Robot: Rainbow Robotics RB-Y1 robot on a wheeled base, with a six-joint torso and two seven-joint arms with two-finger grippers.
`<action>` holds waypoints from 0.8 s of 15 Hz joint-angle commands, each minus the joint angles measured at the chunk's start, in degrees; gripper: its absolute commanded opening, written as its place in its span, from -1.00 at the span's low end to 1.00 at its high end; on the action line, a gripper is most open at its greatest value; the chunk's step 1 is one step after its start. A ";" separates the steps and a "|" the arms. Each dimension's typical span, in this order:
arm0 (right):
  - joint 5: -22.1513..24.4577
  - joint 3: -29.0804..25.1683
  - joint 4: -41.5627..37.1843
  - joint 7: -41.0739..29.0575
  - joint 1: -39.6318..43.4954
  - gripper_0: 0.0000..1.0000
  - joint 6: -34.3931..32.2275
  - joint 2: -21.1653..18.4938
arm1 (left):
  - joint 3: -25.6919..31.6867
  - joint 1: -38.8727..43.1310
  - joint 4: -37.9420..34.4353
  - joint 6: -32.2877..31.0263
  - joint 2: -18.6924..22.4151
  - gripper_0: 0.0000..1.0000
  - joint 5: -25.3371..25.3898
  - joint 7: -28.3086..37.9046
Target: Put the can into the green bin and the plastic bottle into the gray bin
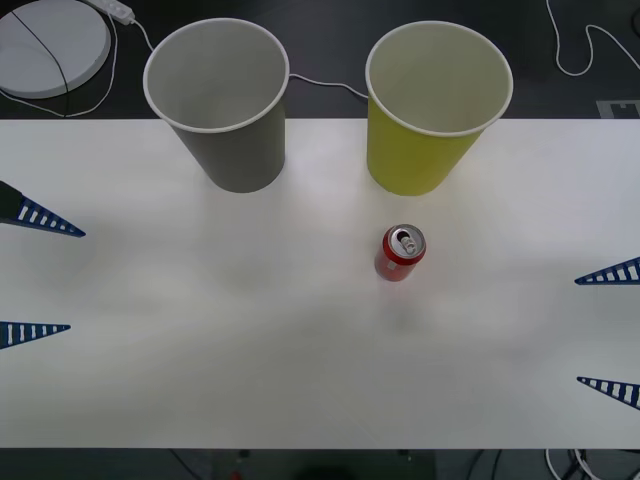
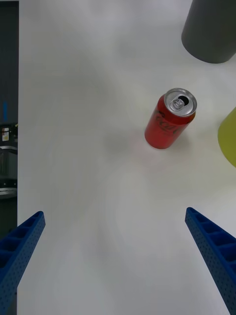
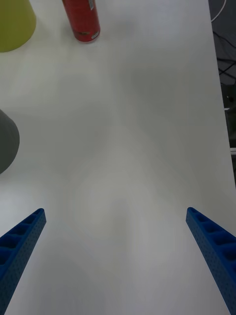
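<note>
The red can [image 1: 400, 253] stands upright on the white table, just in front of the green bin [image 1: 437, 105]. The gray bin [image 1: 220, 100] stands to the left of the green one, both upright and open at the top. The plastic bottle is out of view. My right gripper [image 1: 610, 330] hovers open at the table's right edge, with the can [image 2: 169, 119] well ahead of its fingers and nothing between them. My left gripper [image 1: 38, 275] hovers open at the left edge, far from the can [image 3: 81, 19].
The white table [image 1: 250, 340] has wide bare room in front of the bins and the can. Behind the table lie a round white disc [image 1: 50, 45] and white cables [image 1: 585, 50] on the dark floor.
</note>
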 commanded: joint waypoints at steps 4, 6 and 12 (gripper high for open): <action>-0.62 0.35 0.35 0.35 0.35 1.00 0.53 0.26 | 0.00 0.00 0.00 0.00 0.00 1.00 0.00 0.00; -0.70 0.62 0.35 0.53 0.18 1.00 1.41 0.18 | 0.00 0.00 0.00 0.00 0.00 1.00 0.00 0.00; -3.69 7.12 10.11 5.01 -5.27 1.00 2.02 0.18 | 0.00 0.00 0.00 0.00 0.00 1.00 0.00 0.00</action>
